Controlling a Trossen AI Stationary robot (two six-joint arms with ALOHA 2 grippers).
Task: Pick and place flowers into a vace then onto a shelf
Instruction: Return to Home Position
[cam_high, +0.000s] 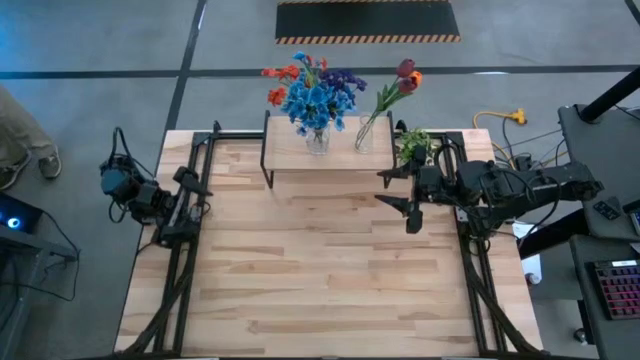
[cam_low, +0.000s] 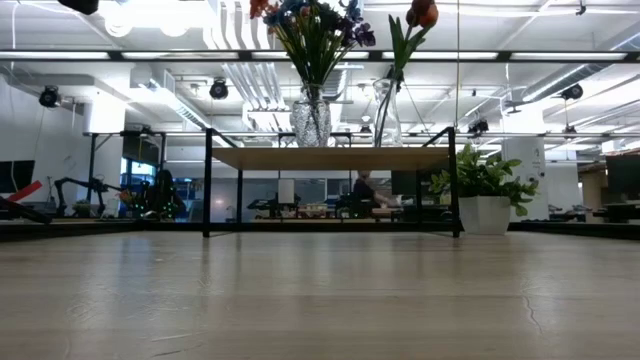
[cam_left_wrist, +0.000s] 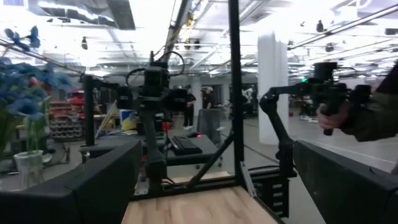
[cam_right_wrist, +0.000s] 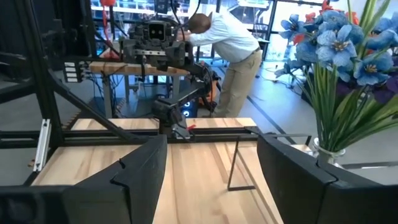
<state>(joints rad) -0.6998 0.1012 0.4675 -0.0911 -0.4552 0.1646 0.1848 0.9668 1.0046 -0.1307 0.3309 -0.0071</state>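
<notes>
Judging the job nearly done: flowers (cam_high: 315, 95) sit in the clear vase (cam_high: 318, 140) on the shelf (cam_high: 290, 158), with tulips (cam_high: 405, 75) in a slim vase (cam_high: 363, 138) beside it. I have the left gripper (cam_high: 192, 205) at the table's left edge and the right gripper (cam_high: 392, 190) near the shelf's right end, both spread and empty. Only homing is left, I'd say.

potted plant (cam_high: 414, 146) on wooden table (cam_high: 320, 285), yellow cable (cam_high: 499, 118) beyond it, person (cam_right_wrist: 231, 45) bent, perhaps over a workbench (cam_right_wrist: 124, 67)
</notes>
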